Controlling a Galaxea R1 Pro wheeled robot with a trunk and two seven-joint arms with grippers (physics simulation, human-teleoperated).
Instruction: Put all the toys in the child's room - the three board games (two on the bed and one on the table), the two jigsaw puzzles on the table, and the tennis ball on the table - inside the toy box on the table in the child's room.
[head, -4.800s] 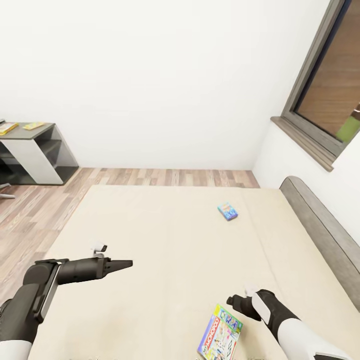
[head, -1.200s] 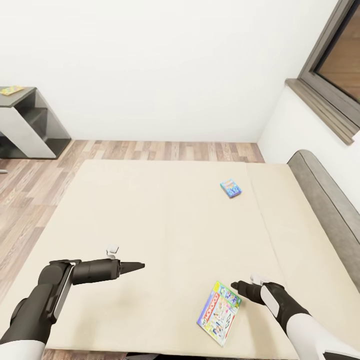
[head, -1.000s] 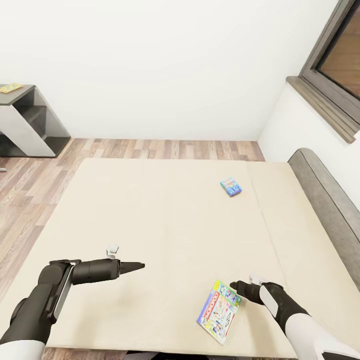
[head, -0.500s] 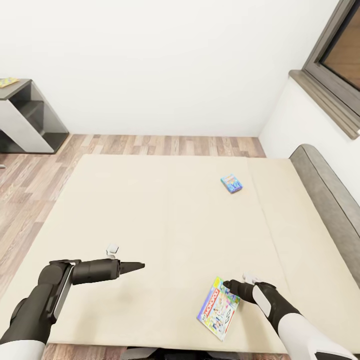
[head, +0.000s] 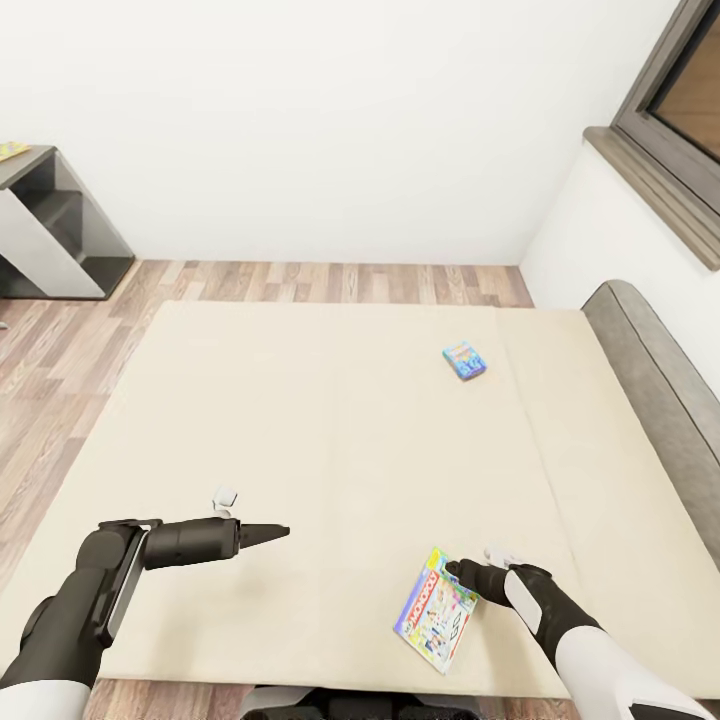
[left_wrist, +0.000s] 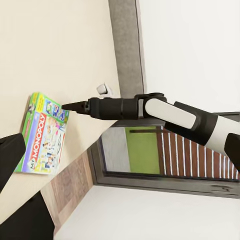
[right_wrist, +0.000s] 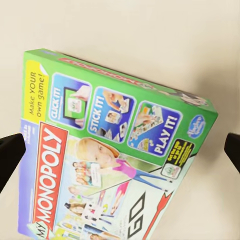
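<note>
- Since half a second ago the right gripper (head: 462, 571) has edged up to the Monopoly board game (head: 436, 621), whose near corner still lies just as close to the bed's front edge at lower centre of the head view.
- Right jaws stand apart, one black tip at each side of the right wrist view with the green box (right_wrist: 110, 155) between them; whether they touch it I cannot tell.
- Left gripper (head: 268, 531), at lower left of the head view, hangs over bare mattress with its jaws wide apart.
- Across the beige bed (head: 300, 420), a small blue board game (head: 464, 361) lies right of centre, well apart from both arms.
- Grey headboard (head: 660, 380) runs along the right edge.
- Beyond the bed, wood floor (head: 330, 282), then the dark grey counter (head: 40, 225) at upper left and the window (head: 680, 120) at upper right.
</note>
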